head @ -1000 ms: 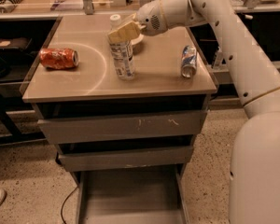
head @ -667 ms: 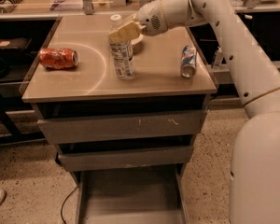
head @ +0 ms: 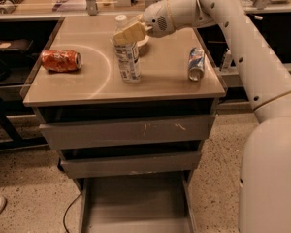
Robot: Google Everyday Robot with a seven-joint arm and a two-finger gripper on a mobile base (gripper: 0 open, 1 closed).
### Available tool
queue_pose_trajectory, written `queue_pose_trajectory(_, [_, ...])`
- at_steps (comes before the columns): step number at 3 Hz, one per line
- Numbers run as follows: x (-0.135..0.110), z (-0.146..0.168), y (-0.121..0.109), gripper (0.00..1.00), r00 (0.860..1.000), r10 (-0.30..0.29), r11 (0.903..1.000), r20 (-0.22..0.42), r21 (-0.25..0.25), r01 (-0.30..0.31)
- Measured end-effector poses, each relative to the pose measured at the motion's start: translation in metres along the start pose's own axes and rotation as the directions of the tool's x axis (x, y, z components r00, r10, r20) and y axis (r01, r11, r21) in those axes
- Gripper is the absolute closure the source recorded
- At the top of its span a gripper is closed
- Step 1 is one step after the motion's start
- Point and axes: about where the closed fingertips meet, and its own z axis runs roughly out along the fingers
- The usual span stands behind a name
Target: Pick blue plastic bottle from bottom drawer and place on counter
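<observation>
You'd have seen no shift in the last 1 s: blue plastic bottle [head: 128, 62] stood upright on counter [head: 160, 84], w/ gripper [head: 129, 33] at its neck. Can't tell whether it was clamped or released. Placement looked nearly done.

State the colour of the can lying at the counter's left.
Orange can, camera view; gripper at top of blue plastic bottle.
</observation>
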Motion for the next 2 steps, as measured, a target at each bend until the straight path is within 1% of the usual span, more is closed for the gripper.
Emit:
queue_pose_trajectory(1, [0.0000,0.0000,0.0000,0.11,1.000,0.000,1.0000,0.000,0.000,0.000])
queue_pose_trajectory(2, [0.0000,0.0001,0.0000,0.00,1.000,0.000,1.0000,0.000,0.000,0.000])
